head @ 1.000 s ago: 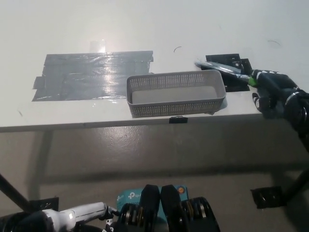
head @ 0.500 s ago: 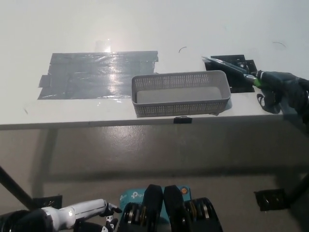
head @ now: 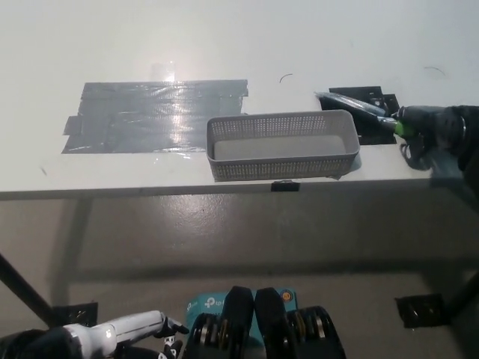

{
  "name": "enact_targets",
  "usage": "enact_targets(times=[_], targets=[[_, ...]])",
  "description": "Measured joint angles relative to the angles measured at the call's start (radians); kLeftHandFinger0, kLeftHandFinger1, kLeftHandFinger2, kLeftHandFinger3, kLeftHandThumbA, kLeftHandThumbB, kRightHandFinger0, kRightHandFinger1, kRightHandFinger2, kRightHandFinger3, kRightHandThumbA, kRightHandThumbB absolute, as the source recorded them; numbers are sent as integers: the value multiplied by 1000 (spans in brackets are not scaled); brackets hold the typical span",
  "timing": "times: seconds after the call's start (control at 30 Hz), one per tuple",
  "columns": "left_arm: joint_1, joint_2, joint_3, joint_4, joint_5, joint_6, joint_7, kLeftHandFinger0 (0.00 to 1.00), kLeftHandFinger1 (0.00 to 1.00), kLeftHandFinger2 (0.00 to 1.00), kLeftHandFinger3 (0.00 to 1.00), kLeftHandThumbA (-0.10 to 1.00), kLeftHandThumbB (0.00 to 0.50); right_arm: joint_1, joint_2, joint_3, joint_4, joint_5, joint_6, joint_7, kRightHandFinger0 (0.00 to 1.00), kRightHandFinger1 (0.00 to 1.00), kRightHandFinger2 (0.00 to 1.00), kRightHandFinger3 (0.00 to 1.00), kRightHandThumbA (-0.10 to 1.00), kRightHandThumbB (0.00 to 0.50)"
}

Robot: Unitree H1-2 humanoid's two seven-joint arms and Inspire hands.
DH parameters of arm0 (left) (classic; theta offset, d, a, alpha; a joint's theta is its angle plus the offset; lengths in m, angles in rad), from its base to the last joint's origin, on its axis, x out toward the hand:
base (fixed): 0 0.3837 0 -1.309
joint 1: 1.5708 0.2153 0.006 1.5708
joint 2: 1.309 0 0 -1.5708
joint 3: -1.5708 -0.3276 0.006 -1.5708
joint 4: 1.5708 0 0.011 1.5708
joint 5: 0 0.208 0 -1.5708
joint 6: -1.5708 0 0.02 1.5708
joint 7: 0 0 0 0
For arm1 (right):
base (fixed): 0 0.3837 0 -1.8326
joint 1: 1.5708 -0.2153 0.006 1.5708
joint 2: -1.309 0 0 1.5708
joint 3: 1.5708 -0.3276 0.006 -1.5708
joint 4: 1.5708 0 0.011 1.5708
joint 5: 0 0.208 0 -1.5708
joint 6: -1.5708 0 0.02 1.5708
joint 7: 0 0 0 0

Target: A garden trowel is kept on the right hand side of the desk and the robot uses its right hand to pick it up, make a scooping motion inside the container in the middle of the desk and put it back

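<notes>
A grey mesh container (head: 282, 145) stands at the middle of the white desk (head: 224, 45), near its front edge. My black right hand (head: 438, 134) is shut on the green handle of the garden trowel (head: 358, 108). The trowel's grey blade points left and lies low over the black patch (head: 364, 110) just right of the container. My white left hand (head: 112, 334) rests at the bottom left, below the desk; its fingers are held apart.
A wide patch of grey tape (head: 153, 114) lies on the desk left of the container. The desk's front edge (head: 150, 191) runs across the middle of the view, with grey floor (head: 224, 239) below it.
The picture has shifted a little, so the camera moved. My right hand has turned with the trowel, and the blade has come lower over the black patch.
</notes>
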Motion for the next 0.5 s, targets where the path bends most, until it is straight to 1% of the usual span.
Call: enact_targets(times=[0.03,0.07,0.1,0.13,0.17,0.2,0.23,0.27,0.3,0.33,0.37,0.4,0.43,0.47,0.5], targets=[[1,0,0,0,0,0,0,1000,1000,934,1000,1000,500,1,1,6,-5,-7,10,-1,122,217,376,721,-100,196],[1,0,1,0,0,0,0,1000,1000,935,1000,1000,500,3,2,17,-9,-15,13,-6,15,135,306,591,-100,226],[0,0,2,0,0,0,0,1000,1000,933,1000,1000,500,5,5,28,-9,-23,13,-13,1,88,242,567,-100,241],[0,-1,4,0,1,0,0,1000,1000,925,1000,1000,500,6,8,35,-8,-29,13,-23,0,85,164,457,-100,269],[0,-1,5,0,1,0,0,1000,1000,929,1000,1000,500,9,10,39,-8,-32,13,-29,0,114,141,383,-100,277],[0,-1,5,0,1,0,0,1000,1000,933,1000,1000,500,11,10,43,-8,-35,13,-38,0,170,100,379,-100,279],[0,-2,5,0,1,0,0,1000,1000,934,1000,1000,500,14,11,46,-8,-38,12,-48,0,178,91,382,-100,276],[0,-2,5,0,1,0,-1,1000,1000,917,1000,1000,500,17,11,49,-10,-40,11,-54,0,223,131,688,-100,223],[0,-2,6,0,0,0,-1,1000,1000,922,1000,1000,500,21,11,51,-12,-42,11,-62,0,230,146,643,-100,203],[0,-3,6,0,0,0,-1,1000,1000,924,1000,1000,500,29,11,51,-16,-44,11,-73,0,239,168,770,-100,187],[0,-3,7,-1,0,0,0,1000,1000,926,1000,1000,500,38,10,50,-25,-47,11,-86,0,262,190,853,-100,169],[0,-3,7,-1,0,0,0,1000,1000,930,1000,1000,500,47,7,49,-40,-49,12,-94,0,266,192,888,-100,112],[0,-3,8,-1,-1,0,0,1000,1000,931,1000,1000,500,58,2,48,-56,-52,13,-107,0,269,193,893,-100,96],[0,-4,9,-1,0,0,-1,1000,1000,939,1000,1000,500,73,-4,44,-75,-54,16,-118,0,296,211,920,-100,67],[0,-4,10,-1,0,0,-1,1000,1000,915,1000,1000,500,88,-8,40,-100,-57,22,-134,3,323,231,921,-93,41]])
